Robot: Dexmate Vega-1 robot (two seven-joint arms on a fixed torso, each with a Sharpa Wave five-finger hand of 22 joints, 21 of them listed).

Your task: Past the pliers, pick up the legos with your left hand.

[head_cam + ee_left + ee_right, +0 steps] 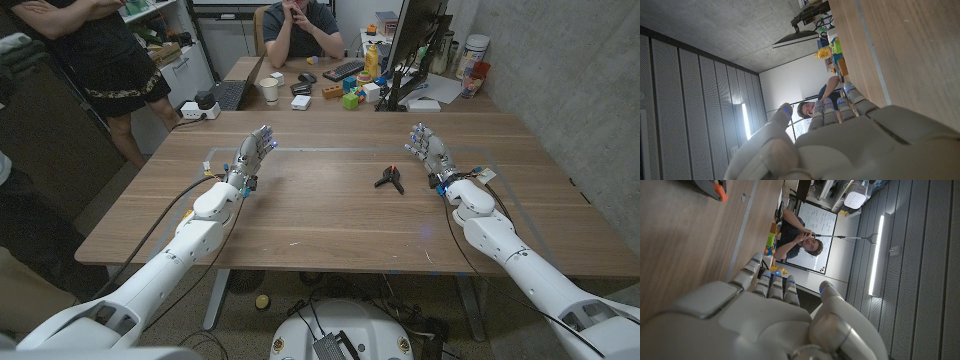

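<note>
- Left hand sits left of centre in the head view, held on its edge above the counter, fingers extended and apart, holding nothing.
- Right hand mirrors it at right of centre, fingers likewise released and empty.
- Pliers lie on the counter just right of centre, black with an orange tip, handles spread towards the lower frame; they lie nearer the right hand than the left.
- Legos: colourful blocks, green and yellow, on the second counter behind, upper middle of the head view, beside a keyboard and a monitor. Individual bricks too small to sort out.
- Key relation: from the left fingers the legos lie up and to the right in the frame, beyond the far edge of the near counter, and farther back than the pliers. Well apart from the hand.
- Judgement: a long forward reach slanting towards the robot's right is needed; the blocks may lie at or beyond the arm's reach, hard to tell.
- Left wrist view: own fingers point along the counter towards the coloured blocks at the far end.
- A seated person is behind the far counter; a paper cup stands left of the blocks.
- Pickup not yet begun; nothing touched.
</note>
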